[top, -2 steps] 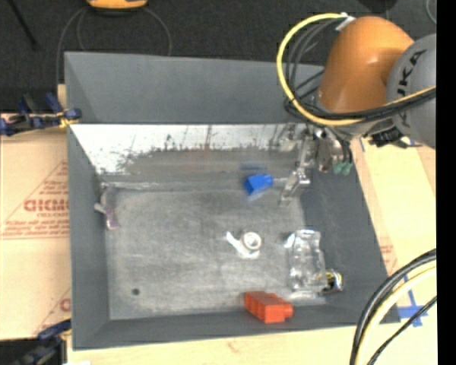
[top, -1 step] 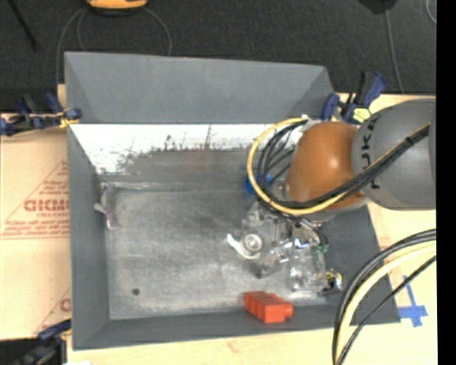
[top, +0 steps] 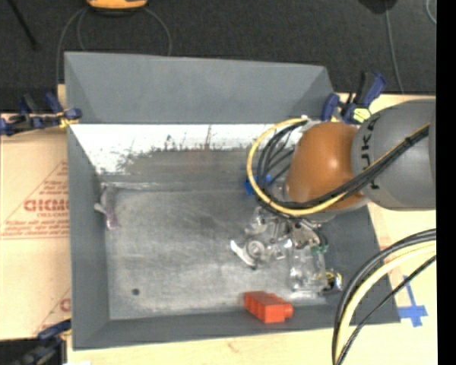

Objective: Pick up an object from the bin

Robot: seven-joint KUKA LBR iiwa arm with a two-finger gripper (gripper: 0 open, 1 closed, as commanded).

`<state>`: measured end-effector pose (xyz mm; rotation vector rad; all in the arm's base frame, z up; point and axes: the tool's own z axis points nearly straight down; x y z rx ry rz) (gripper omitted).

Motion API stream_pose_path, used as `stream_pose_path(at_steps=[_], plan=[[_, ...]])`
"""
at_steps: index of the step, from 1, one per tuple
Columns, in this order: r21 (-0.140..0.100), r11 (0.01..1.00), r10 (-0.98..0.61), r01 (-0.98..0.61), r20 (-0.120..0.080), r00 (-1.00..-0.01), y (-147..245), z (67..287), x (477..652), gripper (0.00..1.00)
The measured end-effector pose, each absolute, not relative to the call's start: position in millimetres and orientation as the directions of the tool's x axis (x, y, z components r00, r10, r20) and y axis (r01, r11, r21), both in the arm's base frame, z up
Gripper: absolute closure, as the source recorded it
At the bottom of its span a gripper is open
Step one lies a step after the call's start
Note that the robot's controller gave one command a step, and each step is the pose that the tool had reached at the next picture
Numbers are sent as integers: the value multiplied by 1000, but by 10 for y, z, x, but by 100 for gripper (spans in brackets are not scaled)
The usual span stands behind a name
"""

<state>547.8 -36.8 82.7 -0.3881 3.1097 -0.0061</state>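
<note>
My gripper (top: 273,238) is low over the bin floor, right of the middle, under the arm's orange cover. A small white and dark piece (top: 242,252) lies at its left edge; whether the gripper touches it I cannot tell. Just below and to the right sits a clear plastic thing (top: 311,277) with green and yellow bits at its side. An orange-red block (top: 267,307) rests on the floor by the near wall, a little below the gripper and apart from it.
A small grey-purple thing (top: 106,210) lies far off by the left wall. A tiny dark speck (top: 135,292) sits on the floor at the lower left. The arm and its cables cover the bin's right part.
</note>
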Motion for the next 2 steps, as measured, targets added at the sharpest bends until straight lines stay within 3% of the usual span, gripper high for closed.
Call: stream_pose_path(at_steps=[1,2], plan=[[-5,969,-248,-248,-9,-969,-418,1912,5371,100],[-6,970,-242,-242,-11,-970,-434,2743,5382,100]])
